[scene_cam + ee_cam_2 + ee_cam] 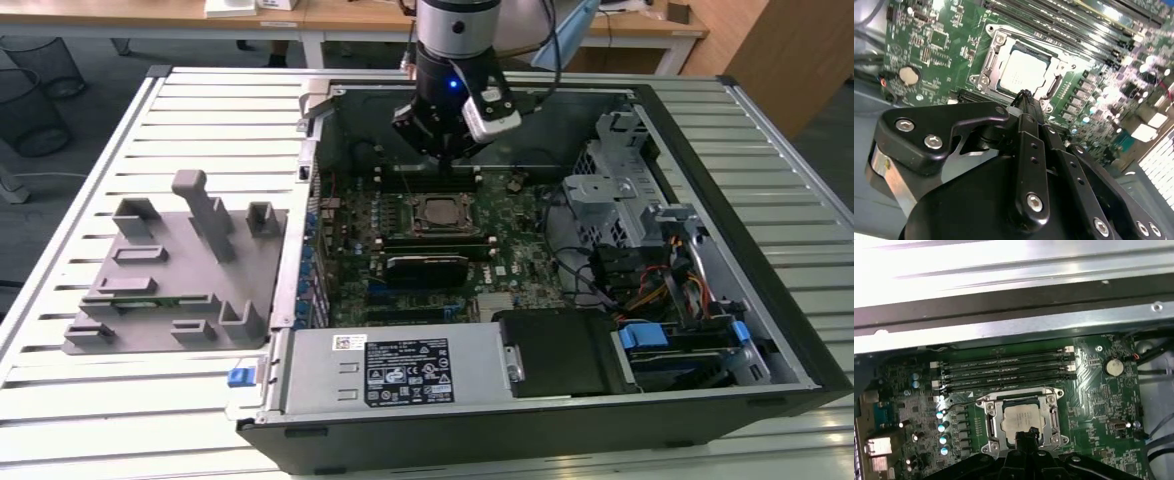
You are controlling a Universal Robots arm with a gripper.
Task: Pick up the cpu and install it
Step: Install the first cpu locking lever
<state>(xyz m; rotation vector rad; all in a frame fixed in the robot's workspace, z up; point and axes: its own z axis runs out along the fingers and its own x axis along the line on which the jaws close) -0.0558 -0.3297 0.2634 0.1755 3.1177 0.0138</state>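
exterior view's left: grey fixture [174, 270] sits on the slatted table [107, 400], well apart from the work. nothing shiny shows in its pockets.

centre: open case [787, 330], board [521, 260] lying flat. the cpu [438, 213] lies inside the socket frame [400, 215], silver top up. in both wrist views it looks level and square to the frame [991, 60], with no corner riding up as far as can be told. the frame's clamp looks open around the chip.

gripper [447, 157] hangs over the socket and clear of the chip. in the second wrist view the fingertips meet at a point [1024, 95], jaws pressed together and pinching nothing.

judgement: the placing part looks done, and the seating check is what matters now. to do it well, keep any motion near the socket straight up and down. a sideways brush with the closed tips could shift the chip on its pins. any touch should be light and centred on the metal top, never at an edge.

exterior view's right: drive cage [601, 190] and cable bundle [641, 280], clear of the arm.
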